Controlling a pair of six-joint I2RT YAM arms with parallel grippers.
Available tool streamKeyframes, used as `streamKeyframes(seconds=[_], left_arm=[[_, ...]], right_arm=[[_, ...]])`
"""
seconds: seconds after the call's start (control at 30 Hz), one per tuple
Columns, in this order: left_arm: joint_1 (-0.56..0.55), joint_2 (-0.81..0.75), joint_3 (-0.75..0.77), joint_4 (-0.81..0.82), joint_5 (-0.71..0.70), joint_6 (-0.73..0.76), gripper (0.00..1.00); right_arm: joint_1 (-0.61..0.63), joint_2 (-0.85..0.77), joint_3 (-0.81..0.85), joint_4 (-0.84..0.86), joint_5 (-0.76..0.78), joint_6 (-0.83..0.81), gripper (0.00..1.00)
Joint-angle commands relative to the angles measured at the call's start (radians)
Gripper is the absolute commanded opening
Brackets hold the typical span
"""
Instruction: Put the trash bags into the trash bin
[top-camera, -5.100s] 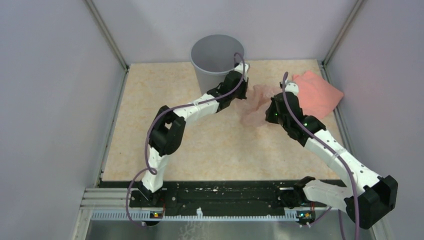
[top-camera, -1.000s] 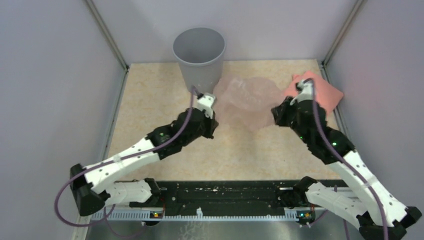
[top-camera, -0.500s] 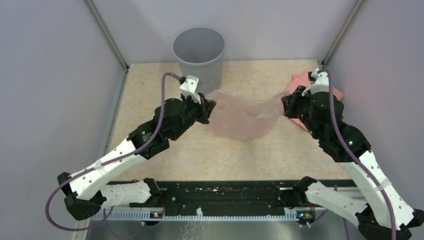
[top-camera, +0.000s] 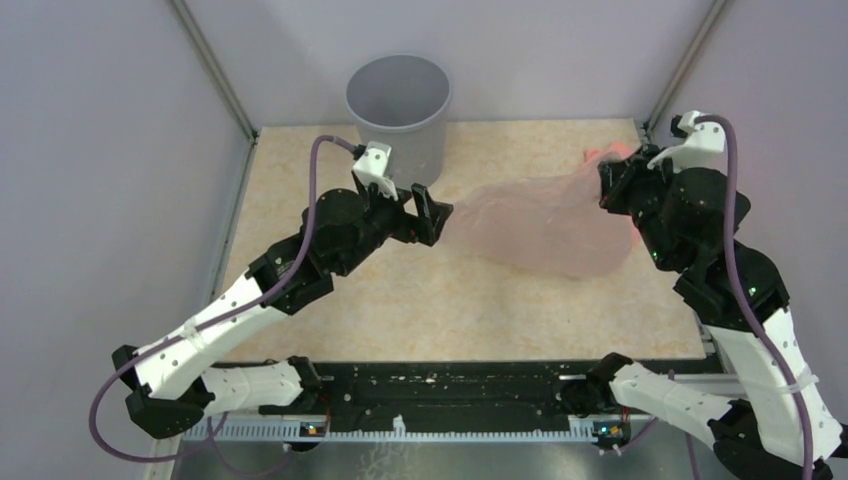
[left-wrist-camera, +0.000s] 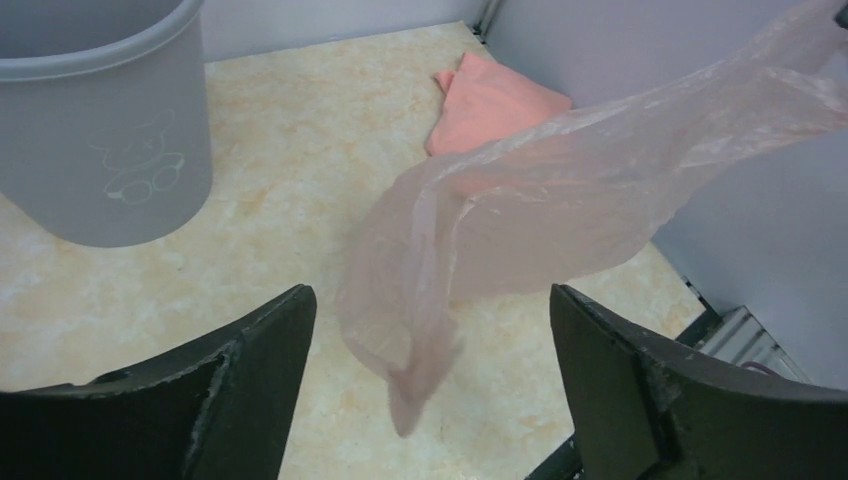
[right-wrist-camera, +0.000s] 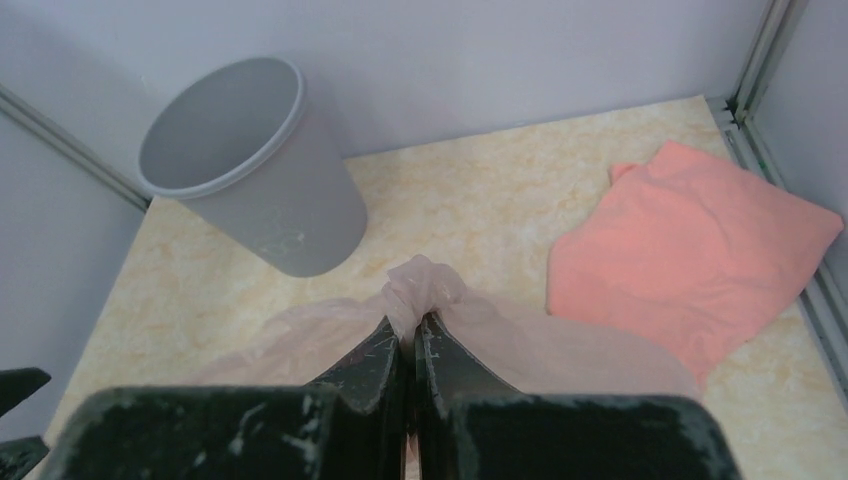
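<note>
Left end effector (top-camera: 422, 214) now apart, off the trash bag (top-camera: 545, 225); right end effector (right-wrist-camera: 408, 338) clamped on it, higher.

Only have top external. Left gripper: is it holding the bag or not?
Observer: No. The left wrist view shows the left gripper open. The trash bag hangs between its jaws and touches neither.
Operator: Right side got a real grip?
Observer: Yes. The right wrist view shows the right gripper shut on a bunched knot of the bag.
Operator: Anything on the bin I can't see?
Observer: The trash bin has a faint outline drawing on the wall facing the left wrist camera.
</note>
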Motion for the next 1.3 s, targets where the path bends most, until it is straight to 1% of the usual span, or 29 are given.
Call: streamKeyframes(seconds=[0.0,0.1,0.13,0.27,0.43,0.53,0.73,0.8,0.93,1.07,1.27], left_arm=[[-0.006,-0.053,0.038,0.023,0.106,-0.063,0.97],[-0.006,-0.064,0.046,0.027,0.134,-0.077,0.98],[-0.006,-0.063,0.053,0.016,0.117,-0.083,0.98],[0.004,-0.02,0.112,-0.077,-0.08,-0.109,0.98],[0.073,0.077,0.182,-0.122,-0.21,-0.104,0.99],[0.168,0.14,0.214,-0.124,-0.192,-0.097,0.98],[0.343,0.24,0.242,-0.07,-0.158,-0.065,0.98],[0.416,0.282,0.266,-0.061,-0.137,-0.056,0.98],[0.528,0.384,0.335,-0.05,-0.073,-0.057,0.98],[0.588,0.492,0.433,-0.06,-0.055,-0.046,0.97],[0.635,0.627,0.515,-0.039,-0.115,-0.026,0.95]], right_arm=[[0.003,0.043,0.041,-0.018,0.054,-0.042,0.0],[0.003,0.06,0.044,-0.017,0.066,-0.046,0.0],[0.003,0.067,0.046,-0.019,0.07,-0.047,0.0],[0.003,0.088,0.066,-0.03,0.086,-0.047,0.0],[0.003,0.102,0.073,-0.045,0.081,-0.049,0.0],[0.003,0.094,0.062,-0.042,0.081,-0.045,0.0],[0.003,0.074,0.055,-0.053,0.062,-0.044,0.0],[0.003,0.064,0.055,-0.064,0.059,-0.043,0.0],[0.002,0.039,0.057,-0.079,0.056,-0.043,0.0],[0.002,0.022,0.069,-0.095,0.04,-0.046,0.0],[0.003,0.007,0.079,-0.122,0.005,-0.043,0.0]])
